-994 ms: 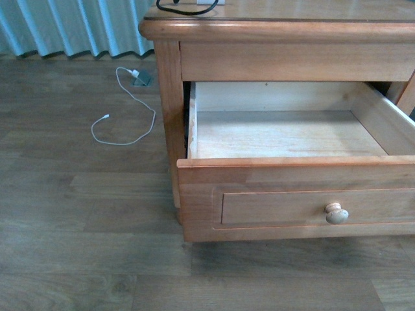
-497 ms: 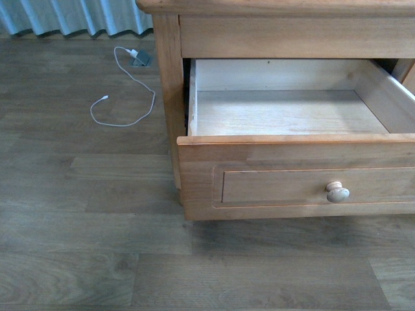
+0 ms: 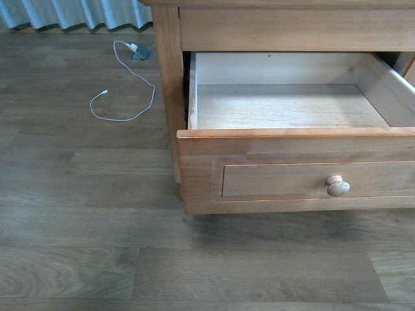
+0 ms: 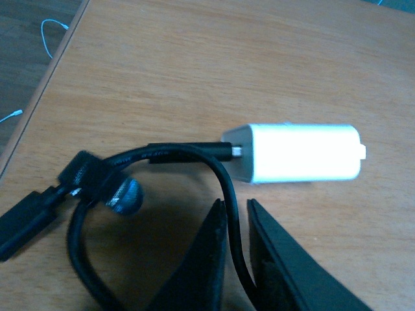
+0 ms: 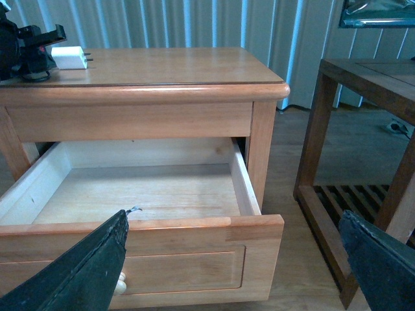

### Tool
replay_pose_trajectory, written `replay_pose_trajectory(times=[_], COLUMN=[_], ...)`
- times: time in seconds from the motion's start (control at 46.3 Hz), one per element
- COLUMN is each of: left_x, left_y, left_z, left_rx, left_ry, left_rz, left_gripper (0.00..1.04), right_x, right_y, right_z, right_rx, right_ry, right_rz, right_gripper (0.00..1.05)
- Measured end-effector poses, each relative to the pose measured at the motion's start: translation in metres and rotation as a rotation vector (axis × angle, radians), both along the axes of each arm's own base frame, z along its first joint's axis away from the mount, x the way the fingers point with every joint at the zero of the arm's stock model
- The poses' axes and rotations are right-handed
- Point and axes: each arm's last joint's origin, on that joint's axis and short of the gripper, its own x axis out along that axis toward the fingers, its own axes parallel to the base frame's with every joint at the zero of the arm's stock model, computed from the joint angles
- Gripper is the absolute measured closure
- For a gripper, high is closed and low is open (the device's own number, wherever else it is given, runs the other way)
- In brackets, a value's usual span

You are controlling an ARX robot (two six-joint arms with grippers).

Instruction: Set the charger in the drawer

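The charger (image 4: pixel 298 153), a white adapter with a black cable, lies on the wooden nightstand top (image 4: pixel 194 71). My left gripper (image 4: pixel 237 214) is shut on its black cable just beside the adapter. The charger also shows in the right wrist view (image 5: pixel 70 57) at the top's far corner, with the left gripper next to it. The drawer (image 3: pixel 292 107) stands pulled open, its pale wood inside bare, with a round pale knob (image 3: pixel 337 186) on its front. My right gripper (image 5: pixel 233 259) is open and empty, in front of the drawer (image 5: pixel 142 194).
A thin white cable with a small plug (image 3: pixel 123 84) lies on the wood floor left of the nightstand. A dark wooden slatted table (image 5: pixel 363 162) stands to the nightstand's right. Pale curtains (image 3: pixel 71 11) hang behind.
The front view has tilted down: the nightstand top and charger have left the frame, and the drawer sits higher in the picture.
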Motion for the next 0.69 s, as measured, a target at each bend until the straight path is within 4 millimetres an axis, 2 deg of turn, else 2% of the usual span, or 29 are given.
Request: replay_pose_trajectory(times=[0.086,0.324,0.475,0.605,0.691], left_x=[0.0,-0.009,-0.025,-0.05,-0.081], left_y=[0.0,0.008,0.019,0.029,0.037], left_z=[-0.001,0.0,0.013,0.043,0.075], left_rx=[-0.004,-0.02,-0.041,-0.075,-0.108], left_ry=[0.001,-0.017,-0.057,-0.128,-0.199], left_rz=[0.002,0.035,0.049,0.047,0.034], left_gripper=[1.0,1.0,1.0,1.0,1.0], right_x=[0.0,0.0,0.0,0.0,0.0], right_y=[0.0,0.0,0.0,0.0,0.0], right_z=[0.0,0.0,0.0,0.0,0.0], right_rx=[0.0,0.0,0.0,0.0,0.0], right_ry=[0.0,0.0,0.0,0.0,0.0], right_rz=[0.0,0.0,0.0,0.0,0.0], right_gripper=[0.08,0.08,0.08,0.08,0.08])
